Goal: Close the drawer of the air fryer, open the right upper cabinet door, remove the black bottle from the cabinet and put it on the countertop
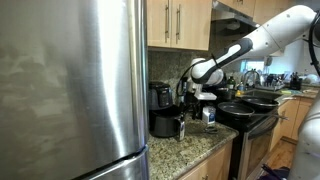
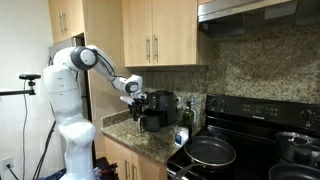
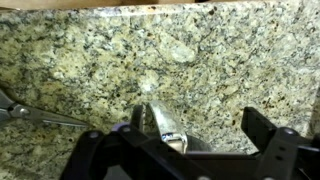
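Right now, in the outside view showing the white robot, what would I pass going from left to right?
white robot body → claw → air fryer → frying pan → pot at the right edge

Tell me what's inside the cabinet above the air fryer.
The cabinet is shut in both exterior views: only its wooden front shows, and everything inside is covered.

Stainless refrigerator fills near left | speckled granite backsplash lines far wall | black stove at right | metal range hood hangs above it
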`<state>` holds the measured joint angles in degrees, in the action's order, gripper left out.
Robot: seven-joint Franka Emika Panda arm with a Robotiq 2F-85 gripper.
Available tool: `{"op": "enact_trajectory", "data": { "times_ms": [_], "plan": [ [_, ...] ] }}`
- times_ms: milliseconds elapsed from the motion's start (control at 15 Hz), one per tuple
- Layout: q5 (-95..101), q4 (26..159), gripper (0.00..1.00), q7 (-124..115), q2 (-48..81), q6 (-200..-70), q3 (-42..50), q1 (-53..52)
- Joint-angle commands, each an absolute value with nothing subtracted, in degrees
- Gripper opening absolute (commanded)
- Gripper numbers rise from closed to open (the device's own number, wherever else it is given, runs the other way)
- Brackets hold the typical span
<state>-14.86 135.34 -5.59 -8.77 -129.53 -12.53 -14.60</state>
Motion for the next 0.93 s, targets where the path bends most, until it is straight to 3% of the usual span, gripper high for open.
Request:
{"op": "enact_trajectory", "data": {
  "times_ms": [0,333,467,667,867],
  "plan": [
    [-13.58,132.03,1.00,-5.58,2.31,-140.28,-13.98,-14.70],
    [3.07,133.73,1.00,-16.97,9.55,-165.97,-11.51,-15.79],
    [13.65,133.80,1.00,-24.91,11.19,-171.60,-3.61,-20.96],
    [28.59,131.59,1.00,-38.96,12.05,-173.15,6.90,-29.27],
    [42.80,130.40,1.00,-54.21,10.14,-171.64,10.19,-33.91]
  ]
}}
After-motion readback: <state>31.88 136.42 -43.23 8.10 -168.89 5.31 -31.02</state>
